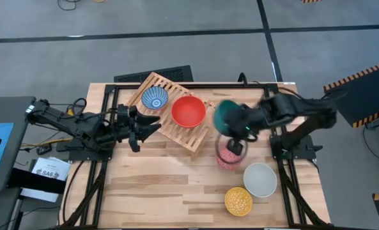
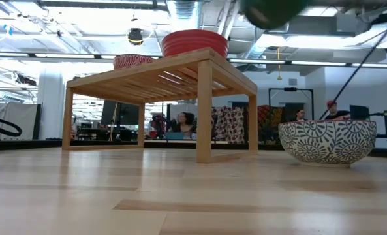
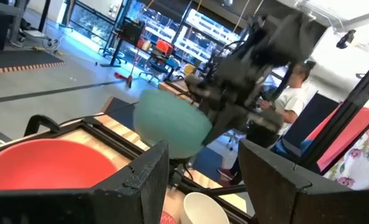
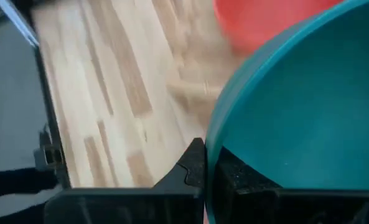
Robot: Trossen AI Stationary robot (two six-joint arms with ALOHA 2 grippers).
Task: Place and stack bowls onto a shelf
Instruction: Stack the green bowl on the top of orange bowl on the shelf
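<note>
The light-wood shelf (image 1: 176,121) stands at the table's far middle, with a blue-white patterned bowl (image 1: 154,98) and a plain red bowl (image 1: 188,110) on its slats. My right gripper (image 1: 239,122) is shut on a teal green bowl (image 1: 225,116), held in the air just right of the shelf, above a pink-red patterned bowl (image 1: 229,155) that sits on the table. My left gripper (image 1: 146,124) is open at the shelf's left near side, with nothing between its fingers (image 3: 147,180). My right gripper holds the teal bowl by its rim (image 4: 213,152), one finger inside (image 4: 240,177) the bowl and one outside (image 4: 193,168). The fingers come from the table's right, slanting down. The bowl is lifted clear of the table and tilted.
A larger white bowl (image 1: 260,179) and a yellow patterned bowl (image 1: 238,200) sit on the table near its right front. Bare planks lie in front of the shelf. In the low view and the left wrist view, people are in the room behind the table.
</note>
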